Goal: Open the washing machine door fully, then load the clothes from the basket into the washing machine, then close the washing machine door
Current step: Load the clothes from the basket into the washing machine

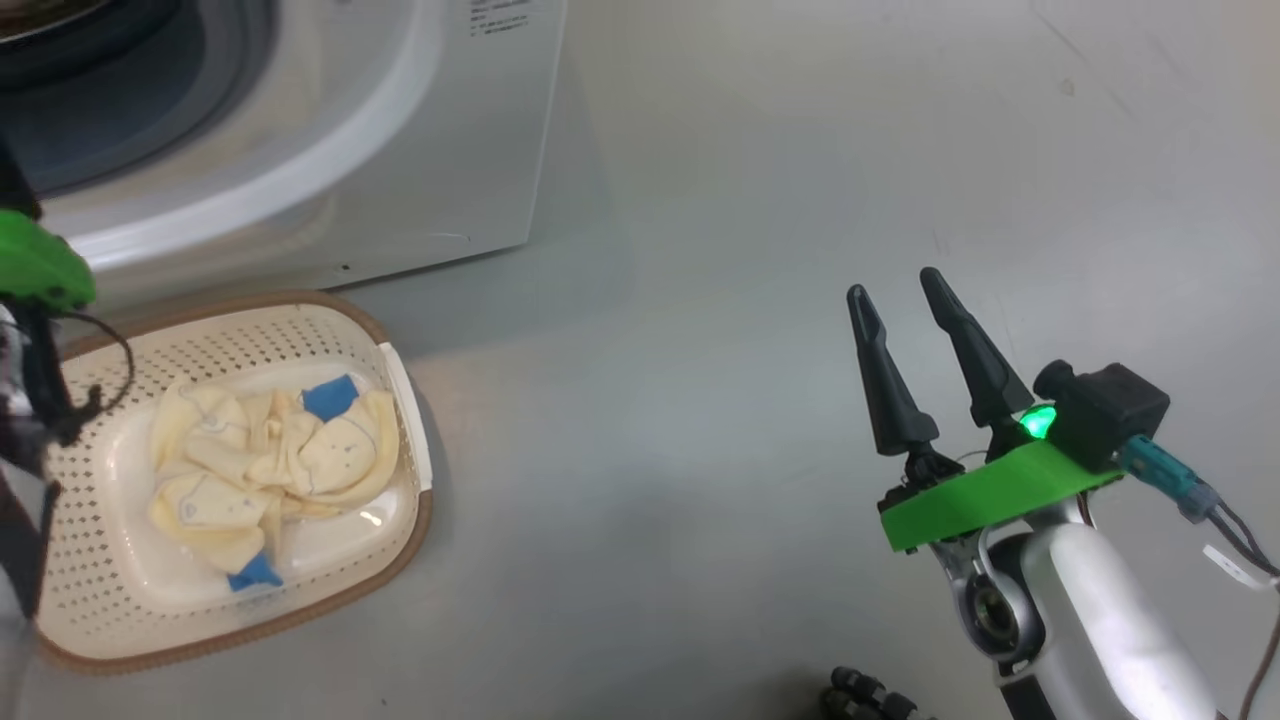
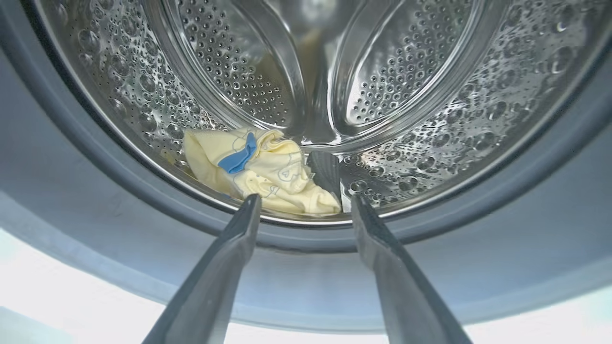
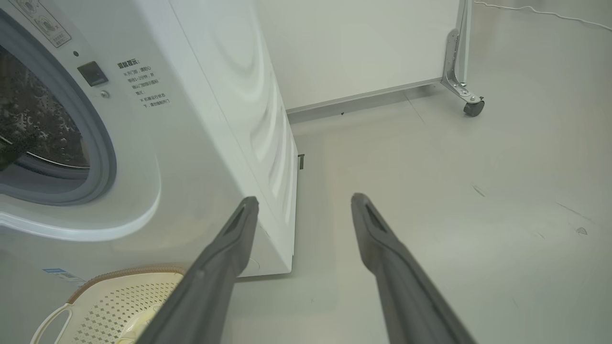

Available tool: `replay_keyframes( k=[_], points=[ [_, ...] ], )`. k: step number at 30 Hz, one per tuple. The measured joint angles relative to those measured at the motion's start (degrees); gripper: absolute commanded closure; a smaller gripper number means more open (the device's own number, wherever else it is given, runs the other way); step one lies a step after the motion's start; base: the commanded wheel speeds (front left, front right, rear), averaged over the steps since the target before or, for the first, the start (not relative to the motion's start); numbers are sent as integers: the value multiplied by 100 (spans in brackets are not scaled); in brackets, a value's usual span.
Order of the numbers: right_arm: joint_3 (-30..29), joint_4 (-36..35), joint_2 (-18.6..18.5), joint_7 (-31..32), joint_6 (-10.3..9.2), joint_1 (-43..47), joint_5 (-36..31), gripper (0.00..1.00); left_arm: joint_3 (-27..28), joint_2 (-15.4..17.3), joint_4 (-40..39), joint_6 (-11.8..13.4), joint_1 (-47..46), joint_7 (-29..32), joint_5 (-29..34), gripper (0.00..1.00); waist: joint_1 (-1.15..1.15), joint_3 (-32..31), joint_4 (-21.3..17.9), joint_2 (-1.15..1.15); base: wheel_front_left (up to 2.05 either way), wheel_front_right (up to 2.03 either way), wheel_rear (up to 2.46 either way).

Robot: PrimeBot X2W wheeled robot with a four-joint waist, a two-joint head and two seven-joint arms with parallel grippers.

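Pale grey floor runs under everything, with the washer at 11 o'clock in the head view and the basket on the floor at 8 o'clock, just before the washer's front. Clothes lie in the basket as one loose cream heap showing two blue patches; how many separate pieces make it up I cannot tell. One more cream piece, with a single blue patch, lies at 6 o'clock in the steel drum, just beyond the left hand, whose fingers are spread wide with nothing between them. At 4 o'clock in the head view the right hand is equally wide apart and empty, well away from the basket. So: one basket, one washer, two hands, one heap, one piece loaded. This fabric looks light, limp and crumpled, so it should bunch and trail rather than lift as a block, and part may drop away. Pinching a raised fold near the heap's middle, at the thickest gather, seems the surest hold; nothing about it looks fragile or slippery.
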Motion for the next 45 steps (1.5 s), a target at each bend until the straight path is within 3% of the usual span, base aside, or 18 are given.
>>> replay_keyframes(
  k=[10, 23, 45],
  points=[
    [-279, -40, 0, 140, 0, 449, -288, 0, -253, -531, -1035, 19, 1655, -416, 10, 0, 0, -739, 342, 0, 0, 0, 0],
    [-639, -375, 0, 616, 0, 1170, -666, 0, -463, -820, -1894, 29, 3593, -491, 226, 0, 0, -1766, 752, 0, 0, 0, 0],
    [-913, -869, 1, 1156, 0, 1901, -1053, 0, -481, -1059, -2541, 29, 4798, -492, 419, 0, 0, -2781, 1488, 0, 0, 0, 0]
  ],
)
